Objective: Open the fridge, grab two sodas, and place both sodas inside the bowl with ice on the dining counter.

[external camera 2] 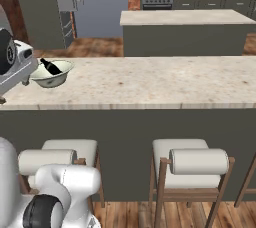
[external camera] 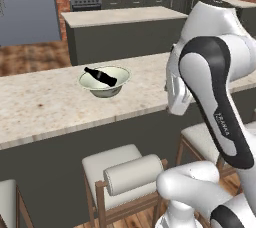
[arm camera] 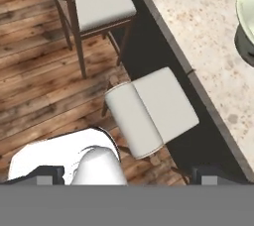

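Note:
A pale greenish-white bowl stands on the beige speckled dining counter. One dark soda bottle lies slanted inside it. My gripper is open with nothing between its fingertips. It hangs off the counter's near edge, right of the bowl, and looks down on a stool. The bowl's rim shows at the right edge of the hand view. The grey fridge stands at the back left.
Cushioned wooden stools line the near side of the dining counter. A shorter island stands beyond it, with a stove and appliances along the brick back wall. The floor is wooden.

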Tool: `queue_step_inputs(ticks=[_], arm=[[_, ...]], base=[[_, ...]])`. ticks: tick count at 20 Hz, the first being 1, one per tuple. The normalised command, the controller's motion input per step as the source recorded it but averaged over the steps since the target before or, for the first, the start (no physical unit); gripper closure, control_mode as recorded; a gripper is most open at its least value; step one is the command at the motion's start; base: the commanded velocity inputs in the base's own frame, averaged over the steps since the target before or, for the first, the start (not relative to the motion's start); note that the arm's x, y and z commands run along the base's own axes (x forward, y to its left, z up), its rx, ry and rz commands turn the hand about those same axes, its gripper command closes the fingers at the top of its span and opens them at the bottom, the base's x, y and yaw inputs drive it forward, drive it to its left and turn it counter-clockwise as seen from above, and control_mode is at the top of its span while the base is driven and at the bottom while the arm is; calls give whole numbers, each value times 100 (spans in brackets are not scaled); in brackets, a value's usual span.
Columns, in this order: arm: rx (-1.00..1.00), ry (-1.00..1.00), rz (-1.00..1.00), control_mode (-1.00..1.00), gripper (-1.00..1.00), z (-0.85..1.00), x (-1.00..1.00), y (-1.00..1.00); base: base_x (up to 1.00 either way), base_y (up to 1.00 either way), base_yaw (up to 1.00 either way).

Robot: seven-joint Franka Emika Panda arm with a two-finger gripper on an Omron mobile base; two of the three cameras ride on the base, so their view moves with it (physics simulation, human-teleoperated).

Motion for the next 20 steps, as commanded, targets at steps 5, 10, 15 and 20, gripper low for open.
queue_step_inputs(ticks=[5,10,15,20], arm=[[3,0,-11,-100,-100,-2,-54,-63],[0,0,-3,-100,-100,-12,-8,-4],[0,-7,-6,100,-100,-12,-38,-3],[0,0,0,100,-100,0,0,0]], base=[[0,0,0],[0,0,0],[-40,-15,-11],[-77,-72,-24]])
